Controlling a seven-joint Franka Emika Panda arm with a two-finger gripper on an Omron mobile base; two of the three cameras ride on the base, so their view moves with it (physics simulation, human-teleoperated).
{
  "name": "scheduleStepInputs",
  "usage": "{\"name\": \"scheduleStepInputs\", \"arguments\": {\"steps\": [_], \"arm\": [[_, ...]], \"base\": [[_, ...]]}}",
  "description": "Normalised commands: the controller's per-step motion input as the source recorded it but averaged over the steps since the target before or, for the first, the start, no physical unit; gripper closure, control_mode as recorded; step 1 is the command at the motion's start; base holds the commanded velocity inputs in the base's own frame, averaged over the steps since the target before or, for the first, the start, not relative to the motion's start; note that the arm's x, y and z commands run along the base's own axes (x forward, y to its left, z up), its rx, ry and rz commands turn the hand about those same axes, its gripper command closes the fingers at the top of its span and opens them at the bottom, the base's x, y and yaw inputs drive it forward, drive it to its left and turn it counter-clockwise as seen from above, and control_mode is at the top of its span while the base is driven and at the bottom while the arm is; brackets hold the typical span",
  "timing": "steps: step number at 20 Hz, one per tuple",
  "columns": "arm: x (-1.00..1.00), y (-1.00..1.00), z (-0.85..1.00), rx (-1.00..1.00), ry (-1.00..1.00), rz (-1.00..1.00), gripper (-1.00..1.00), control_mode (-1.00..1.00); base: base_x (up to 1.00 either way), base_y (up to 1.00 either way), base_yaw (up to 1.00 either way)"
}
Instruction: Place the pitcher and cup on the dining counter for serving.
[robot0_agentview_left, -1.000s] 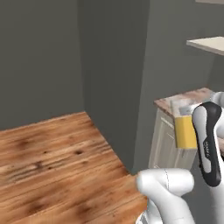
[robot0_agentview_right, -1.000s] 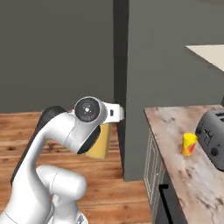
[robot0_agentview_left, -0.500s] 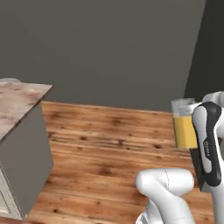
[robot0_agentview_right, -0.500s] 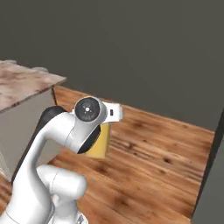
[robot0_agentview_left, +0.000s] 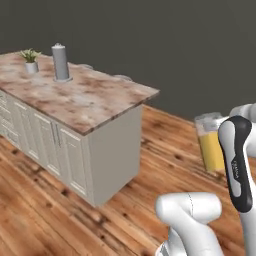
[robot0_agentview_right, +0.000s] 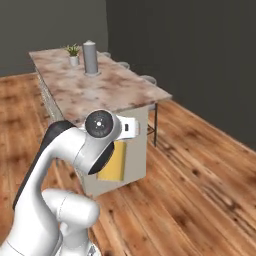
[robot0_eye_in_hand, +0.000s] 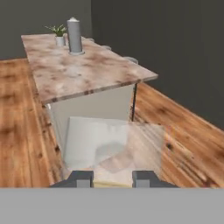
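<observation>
One pitcher (robot0_eye_in_hand: 113, 148) sits clamped between my claw's (robot0_eye_in_hand: 113, 178) fingers, held in the air well short of the surface (robot0_eye_in_hand: 87, 74) ahead, upright over wooden floor (robot0_agentview_left: 45, 210).

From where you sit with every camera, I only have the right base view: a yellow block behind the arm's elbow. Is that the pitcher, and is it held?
Observer: Yes. The hand view shows the pitcher clear-walled between the fingertips, clamped in the jaws.
Reviewer: Is the whole pitcher yellow?
Observer: No. In the left base view the pitcher has a clear band above the amber liquid.
Reviewer: Is it over the dining counter yet?
Observer: No. In the left base view it hangs above wooden floor, apart from the dining counter.
</observation>
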Motion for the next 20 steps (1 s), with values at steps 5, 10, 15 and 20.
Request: {"name": "scheduleStepInputs", "arguments": {"steps": [5, 10, 15, 20], "arm": [[0.0, 0.0, 0.0, 0.0, 0.0, 0.0, 1.0, 1.0], [0.0, 0.0, 0.0, 0.0, 0.0, 0.0, 1.0, 1.0], [0.0, 0.0, 0.0, 0.0, 0.0, 0.0, 1.0, 1.0], [0.0, 0.0, 0.0, 0.0, 0.0, 0.0, 1.0, 1.0]], "base": [[1.0, -0.29, 0.55], [1.0, -0.4, 0.25], [1.0, -0.35, 0.18], [0.85, -0.43, 0.27]]}}
